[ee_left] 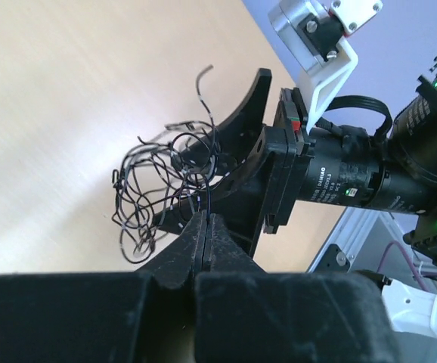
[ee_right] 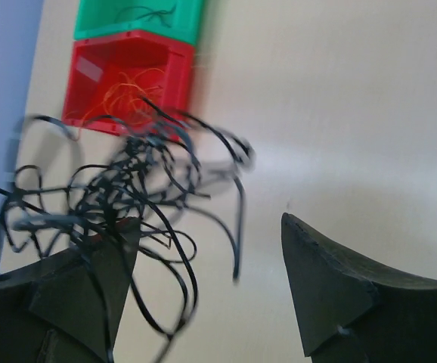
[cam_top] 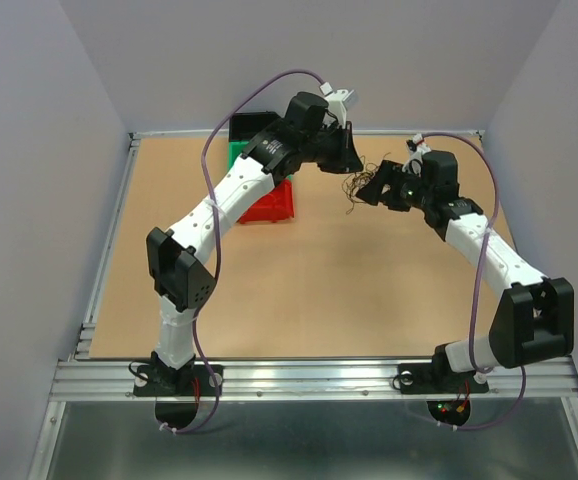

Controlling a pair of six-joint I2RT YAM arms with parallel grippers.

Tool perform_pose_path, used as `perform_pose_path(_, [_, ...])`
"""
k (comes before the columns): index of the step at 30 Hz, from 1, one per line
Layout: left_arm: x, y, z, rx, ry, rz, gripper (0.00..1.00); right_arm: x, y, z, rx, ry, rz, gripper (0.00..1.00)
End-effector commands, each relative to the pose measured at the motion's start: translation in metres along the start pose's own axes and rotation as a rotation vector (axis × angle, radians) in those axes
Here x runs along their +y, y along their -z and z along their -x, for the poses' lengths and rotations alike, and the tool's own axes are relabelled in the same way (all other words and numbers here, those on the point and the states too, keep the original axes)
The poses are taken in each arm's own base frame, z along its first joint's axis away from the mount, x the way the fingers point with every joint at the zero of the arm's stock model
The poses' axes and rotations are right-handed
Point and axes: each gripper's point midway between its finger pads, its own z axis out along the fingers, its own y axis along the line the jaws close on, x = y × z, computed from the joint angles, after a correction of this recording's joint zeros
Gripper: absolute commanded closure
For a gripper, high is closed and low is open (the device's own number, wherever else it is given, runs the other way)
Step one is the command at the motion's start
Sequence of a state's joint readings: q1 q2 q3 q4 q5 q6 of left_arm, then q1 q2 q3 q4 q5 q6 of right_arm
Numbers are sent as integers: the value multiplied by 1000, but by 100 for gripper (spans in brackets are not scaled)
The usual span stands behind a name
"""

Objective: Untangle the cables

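The clearest lettering in sight is a few lines of tiny white print on the black cylindrical housing [ee_left: 339, 181], just below the white bracket [ee_left: 320, 64] in the left wrist view. Most of it is too small and soft to make out, though it may be a maker's type label. The brand name DAMIAO can be read in the left wrist view.

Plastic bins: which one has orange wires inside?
The red plastic bin: thin orange wires curl inside it. The green plastic bin beside it holds only a dark wire.
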State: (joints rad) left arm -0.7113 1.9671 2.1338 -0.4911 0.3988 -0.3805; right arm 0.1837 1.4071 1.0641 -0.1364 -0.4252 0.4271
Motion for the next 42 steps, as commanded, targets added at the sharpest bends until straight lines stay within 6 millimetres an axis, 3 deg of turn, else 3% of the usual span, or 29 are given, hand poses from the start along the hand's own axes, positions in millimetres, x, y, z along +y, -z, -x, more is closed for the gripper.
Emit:
perform_pose_path(1, [1,2,3,-19,21,17,100,-18,9,-5,-15,-10,-101,20])
perform_pose_path(6, [6,1,0,-18,32,44,100,-7,19,8,-55,23,-75,17])
perform_pose_path(13, [5,1,-2,-14,48,43,100,36,25,5,-22,79,161,14])
perform_pose_path(21, [-11,2,0,-18,56,-3,100,51,15,26,-47,70,232,14])
perform_pose_path(26, [-27,3,2,-23,61,-78,100,42,-1,30,-39,31,199,15])
perform_pose_path(29, [-36,6,7,-38,52,-115,100,35,-8,30,-34,21,180,24])
perform_pose_path(30, [-38,7,7,-35,52,-125,100,36,-9,32,-37,22,180,37])
perform_pose_path(32, [-40,8,8,-37,53,-130,100,29,-14,31,-36,9,152,51])
perform_pose_path(33, [-41,10,12,-47,49,-132,100,26,-15,30,-37,-5,139,68])
perform_pose_path(35, [-38,13,18,-60,48,-123,100,11,-18,21,-38,-46,74,91])
perform_pose_path(40, [-19,38,62,-148,61,-99,100,-29,-24,-22,35,-159,-39,100])
perform_pose_path(42, [4,54,81,-194,86,-73,100,-48,-23,-39,66,-224,-78,100])
